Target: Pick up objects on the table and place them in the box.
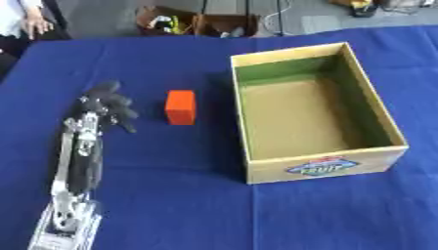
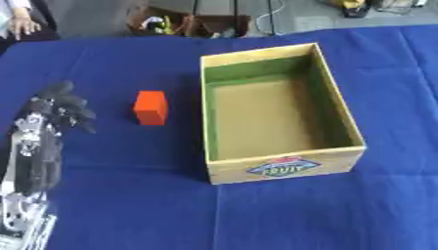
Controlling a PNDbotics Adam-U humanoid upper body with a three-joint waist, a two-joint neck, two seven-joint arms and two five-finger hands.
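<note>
Left hand (image 1: 107, 105) near 1 orange block (image 1: 181, 107)
Fingers open, holding nothing; block looks rigid, light; pinch its long flat sides; box (image 1: 248, 122) empty.

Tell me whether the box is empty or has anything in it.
Empty. The box shows only its bare tan floor; the orange block sits outside on the blue cloth, left of it.

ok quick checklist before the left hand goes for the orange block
1. Orange block sits free on the table: ok.
2. Left hand beside the block, not touching: ok.
3. Fingers open enough for a grasp: ok, they look open.
4. Box open, nothing seen inside: ok.
5. Path from block to box clear over the blue cloth: ok.
6. Right hand out of the way: cannot tell, not in view.
</note>
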